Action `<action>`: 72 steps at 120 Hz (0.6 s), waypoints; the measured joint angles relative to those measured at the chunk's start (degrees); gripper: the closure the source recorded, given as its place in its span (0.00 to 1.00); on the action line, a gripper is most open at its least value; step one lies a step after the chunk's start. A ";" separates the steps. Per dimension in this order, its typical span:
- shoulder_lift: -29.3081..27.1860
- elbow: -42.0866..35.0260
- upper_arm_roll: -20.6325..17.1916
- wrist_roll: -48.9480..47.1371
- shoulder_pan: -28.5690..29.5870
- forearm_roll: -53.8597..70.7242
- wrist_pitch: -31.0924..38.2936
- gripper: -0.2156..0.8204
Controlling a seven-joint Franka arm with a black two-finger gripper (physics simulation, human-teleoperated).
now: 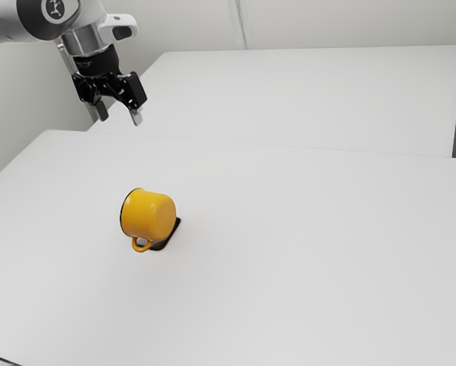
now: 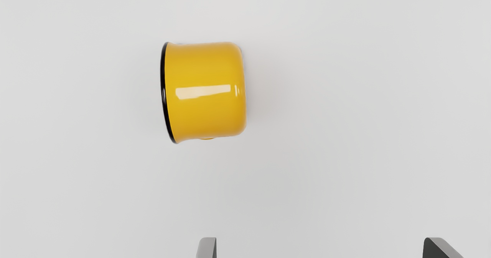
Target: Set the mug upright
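Observation:
High above the table, at the exterior view's upper left, my gripper (image 1: 120,118) hangs apart from everything. The yellow mug (image 1: 147,215) lies on its side, its black-rimmed mouth facing the exterior view's left and its base facing that view's right. Its small handle (image 1: 141,245) points toward the exterior view's bottom edge. In the wrist view the mug (image 2: 205,91) lies beyond the fingertips, with the handle mostly hidden beneath it. My gripper (image 2: 320,246) is open, its two fingers wide apart with nothing between them.
The mug rests on a white table (image 1: 289,252). A dark flat patch (image 1: 167,236) shows beside and under the mug. Another white surface (image 1: 304,99) adjoins the table at the back, with pale walls behind.

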 joint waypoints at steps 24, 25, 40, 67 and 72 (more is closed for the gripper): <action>0.33 0.02 0.43 0.12 -0.62 -0.08 -0.05 0.23; 0.33 0.02 0.51 0.13 -0.69 -0.08 -0.05 0.23; 1.14 0.80 2.20 0.37 -1.64 -0.10 -0.12 0.23; 3.48 1.50 2.91 1.70 0.29 -0.71 -0.22 0.23; 3.94 1.51 2.95 2.13 0.89 -1.07 -0.19 0.23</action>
